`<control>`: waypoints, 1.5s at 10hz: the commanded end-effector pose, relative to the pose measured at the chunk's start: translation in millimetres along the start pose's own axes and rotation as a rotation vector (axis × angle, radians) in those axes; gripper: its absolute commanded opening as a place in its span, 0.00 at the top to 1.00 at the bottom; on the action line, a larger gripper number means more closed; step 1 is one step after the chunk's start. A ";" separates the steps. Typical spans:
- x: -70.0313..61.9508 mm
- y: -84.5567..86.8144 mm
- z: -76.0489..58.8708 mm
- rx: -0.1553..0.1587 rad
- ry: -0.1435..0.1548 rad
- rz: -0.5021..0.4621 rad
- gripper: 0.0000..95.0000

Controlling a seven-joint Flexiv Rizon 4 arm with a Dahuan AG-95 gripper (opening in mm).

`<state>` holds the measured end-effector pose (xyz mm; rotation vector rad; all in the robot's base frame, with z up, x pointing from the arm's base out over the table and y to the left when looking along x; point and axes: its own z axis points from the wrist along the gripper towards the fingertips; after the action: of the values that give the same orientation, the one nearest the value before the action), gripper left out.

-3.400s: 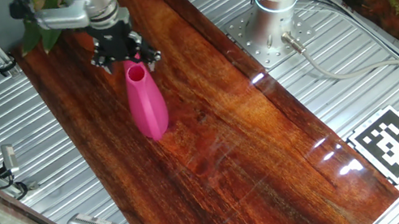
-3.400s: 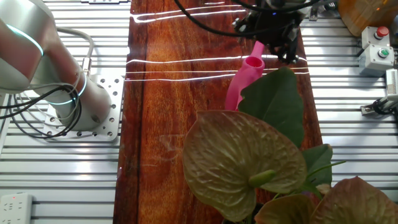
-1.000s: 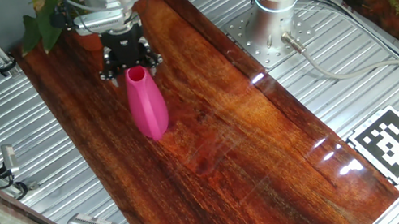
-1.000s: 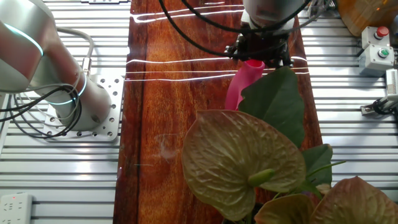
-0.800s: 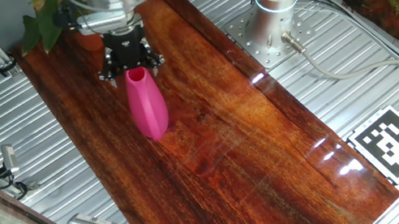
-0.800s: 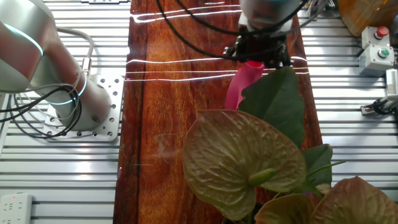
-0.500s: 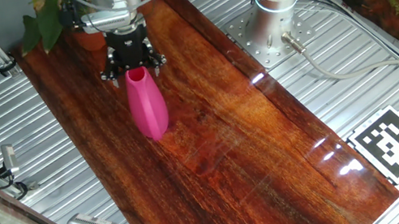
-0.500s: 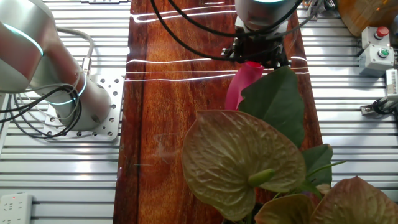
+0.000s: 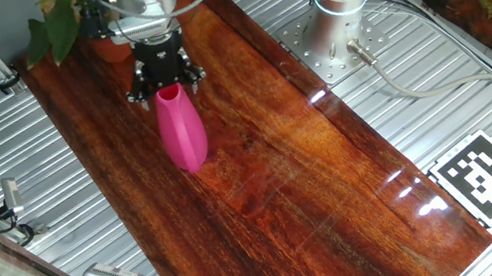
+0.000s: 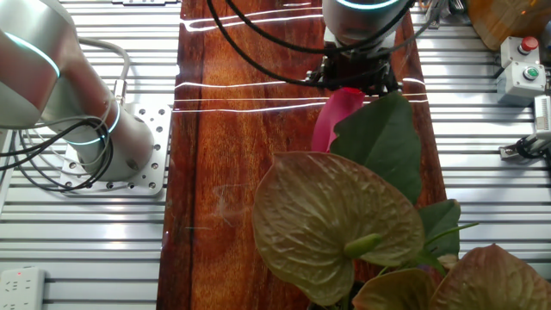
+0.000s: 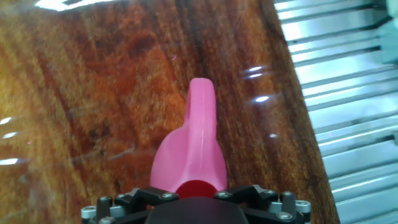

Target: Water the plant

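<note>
Fixed view one: the gripper [image 9: 163, 76] sits in the upper left of the frame, directly over the open mouth of the pink can [image 9: 182, 132]. The can stands upright on the wooden board [image 9: 314, 177]. The plant [image 9: 52, 28] is in the upper left corner, just beyond the gripper, well clear of the can's base. Whether the fingers touch the can's rim cannot be told from here.

Other fixed view: the gripper [image 10: 355, 79] is at top centre, its lower end at the can's mouth. Only the upper part of the can [image 10: 331, 116] shows; large leaves [image 10: 344, 215] in the lower right foreground hide the rest.

Hand view: the can [image 11: 193, 149] fills the centre, its handle pointing toward the top of the frame and its red-looking mouth just above the gripper [image 11: 198, 198] body at the bottom edge. The fingertips are not visible, so the jaw state cannot be told.

Handling judgement: the can appears to be thin, rigid, smooth plastic, likely light and somewhat slippery. Its tall, narrow form makes it easy to tip. The neck just below the mouth is the best place to take hold; grip firmly and lift straight before tilting toward the plant.
</note>
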<state>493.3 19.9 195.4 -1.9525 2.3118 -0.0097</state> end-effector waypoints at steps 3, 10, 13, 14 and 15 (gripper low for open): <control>11.8 1.6 6.0 -0.045 -0.006 0.038 0.20; 12.4 1.5 6.1 -0.031 -0.008 0.065 0.60; 12.5 1.4 6.0 -0.065 -0.012 0.090 0.80; 12.5 1.3 5.7 -0.065 -0.015 0.084 0.80; 12.6 1.3 5.7 -0.050 -0.019 0.072 1.00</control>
<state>489.5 8.4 189.5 -1.8719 2.4087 0.0887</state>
